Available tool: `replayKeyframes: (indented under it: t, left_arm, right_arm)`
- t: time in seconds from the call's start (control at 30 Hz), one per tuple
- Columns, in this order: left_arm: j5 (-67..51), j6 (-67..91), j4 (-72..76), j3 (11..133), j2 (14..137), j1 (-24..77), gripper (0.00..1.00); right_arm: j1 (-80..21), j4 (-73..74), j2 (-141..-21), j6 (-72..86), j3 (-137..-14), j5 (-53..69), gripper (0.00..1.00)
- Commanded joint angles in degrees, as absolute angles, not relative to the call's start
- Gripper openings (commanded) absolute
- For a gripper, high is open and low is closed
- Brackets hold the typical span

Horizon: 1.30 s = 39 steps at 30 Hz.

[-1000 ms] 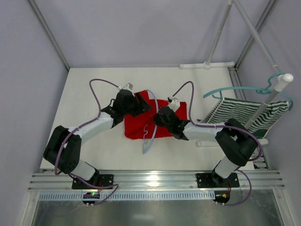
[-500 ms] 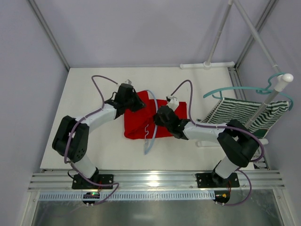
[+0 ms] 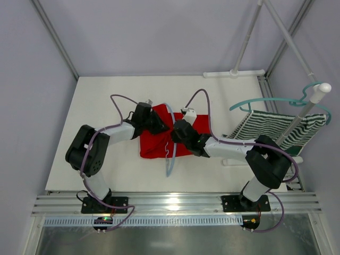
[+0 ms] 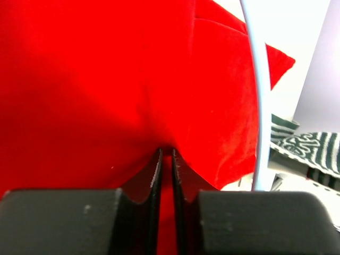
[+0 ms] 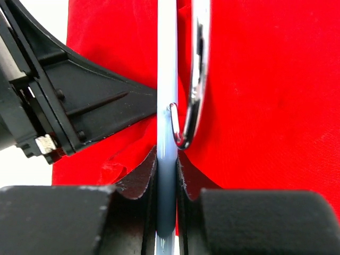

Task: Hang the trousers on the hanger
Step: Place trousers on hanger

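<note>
The bright red cloth trousers (image 4: 95, 79) are being pinched by the left jaws, perhaps for lifting; the thin pale blue plastic hanger (image 5: 166, 79), by the right jaws.

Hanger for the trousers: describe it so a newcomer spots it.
On the white table, find the red trousers. The hanger is the thin pale blue one lying across them, pinched in the right tool; the darker teal hanger hangs on the rack at right.
</note>
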<state>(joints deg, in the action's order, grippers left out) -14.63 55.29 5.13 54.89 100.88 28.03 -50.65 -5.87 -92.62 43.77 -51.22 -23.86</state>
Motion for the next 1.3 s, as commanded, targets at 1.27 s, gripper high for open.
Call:
replayKeyframes:
  t: [1.27]
  left_arm:
    - [-27.59,56.52,15.30,41.74,83.86,20.04,0.44]
  right_arm:
    - [-54.32,-10.19,-86.22,38.32,-49.31,-13.19,0.31]
